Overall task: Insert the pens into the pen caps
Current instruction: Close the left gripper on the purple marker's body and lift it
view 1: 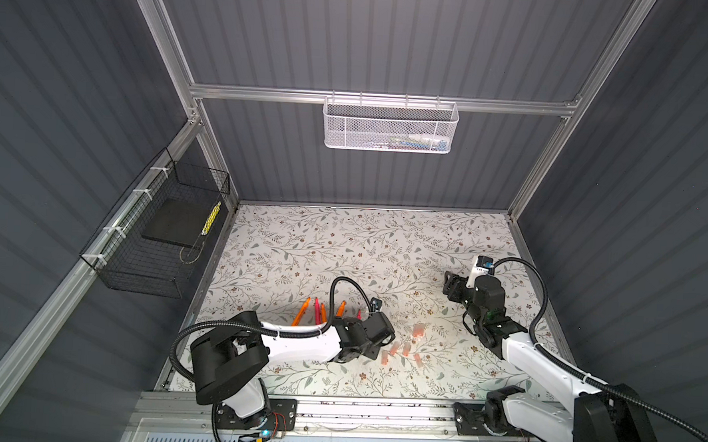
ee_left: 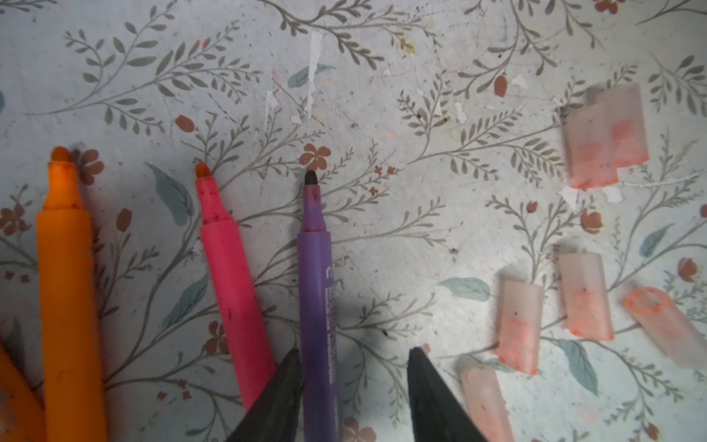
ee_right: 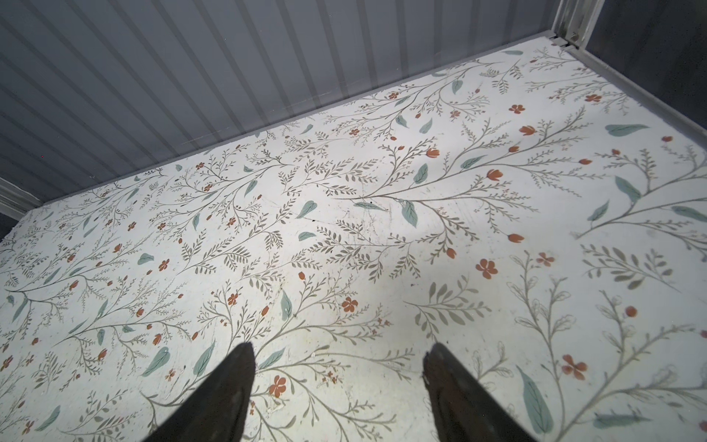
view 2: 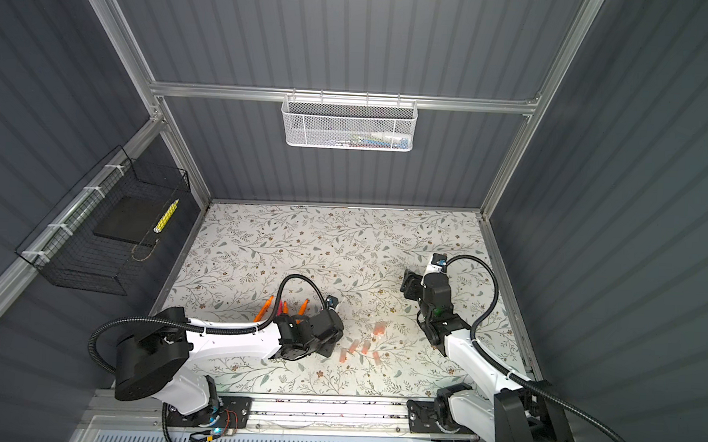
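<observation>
The left claw (ee_left: 354,354) hangs low over the floral surface (view 1: 342,246). Its two dark fingers (ee_left: 279,394) are spread to either side of the purple pen (ee_left: 315,291). In the left wrist view this pen lies flat between them. It sits right against one finger and seems to touch it, though the blur there makes contact hard to confirm. A clear gap separates it from the other finger, so this claw is released and grasps nothing.

Beside the purple pen lie a pink-red pen (ee_left: 233,291) and then an orange pen (ee_left: 67,291). All three are uncapped, with their tips pointing the same way and fanned slightly apart.

In both top views the pens (view 1: 316,309) lie in the lower middle of the frame, just left of centre. Their rear ends are hidden under the left arm.

The pen caps (view 1: 407,349) lie loose on the surface to the right of that arm's wrist, also in the lower middle of the frame. They are near the pens but apart from them. The left wrist view shows six caps. Two touch side by side (ee_left: 604,141), and four lie singly close by, all on their sides.

The right claw (view 1: 452,283) is in the right half of the frame at mid-height, well apart from the pens and caps. In the right wrist view its fingers (ee_right: 229,382) stand wide apart over bare floral surface, released and empty.
</observation>
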Available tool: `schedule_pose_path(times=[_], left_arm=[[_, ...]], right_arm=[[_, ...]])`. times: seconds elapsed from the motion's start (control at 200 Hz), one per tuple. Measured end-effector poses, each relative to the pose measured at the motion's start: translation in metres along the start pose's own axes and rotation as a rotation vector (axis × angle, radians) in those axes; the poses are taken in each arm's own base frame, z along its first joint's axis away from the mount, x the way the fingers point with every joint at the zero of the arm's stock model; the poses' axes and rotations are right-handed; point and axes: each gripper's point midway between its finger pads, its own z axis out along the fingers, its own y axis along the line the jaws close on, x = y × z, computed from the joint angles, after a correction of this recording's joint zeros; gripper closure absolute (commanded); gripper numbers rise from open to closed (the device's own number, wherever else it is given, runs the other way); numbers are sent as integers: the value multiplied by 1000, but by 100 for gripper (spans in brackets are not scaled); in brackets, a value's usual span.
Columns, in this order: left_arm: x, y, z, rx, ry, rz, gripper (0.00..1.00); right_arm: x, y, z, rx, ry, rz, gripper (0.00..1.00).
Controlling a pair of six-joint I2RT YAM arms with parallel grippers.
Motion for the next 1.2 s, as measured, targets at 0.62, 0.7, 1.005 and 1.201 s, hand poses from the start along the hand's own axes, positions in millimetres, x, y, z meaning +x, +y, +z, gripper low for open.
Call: schedule_pose_path(times=[0.62, 0.7, 1.005, 1.201], left_arm=[[14, 12, 11, -74, 60, 31, 67], [14, 11, 11, -75, 60, 31, 69], [13, 11, 12, -75, 56, 42, 83], [9, 12, 14, -63, 46, 33, 89]], right_arm=[[11, -2, 6, 25, 37, -22, 26], [11, -3, 6, 29, 38, -22, 26], [11, -3, 5, 36, 36, -25, 23], [13, -3, 3, 33, 45, -28, 23]])
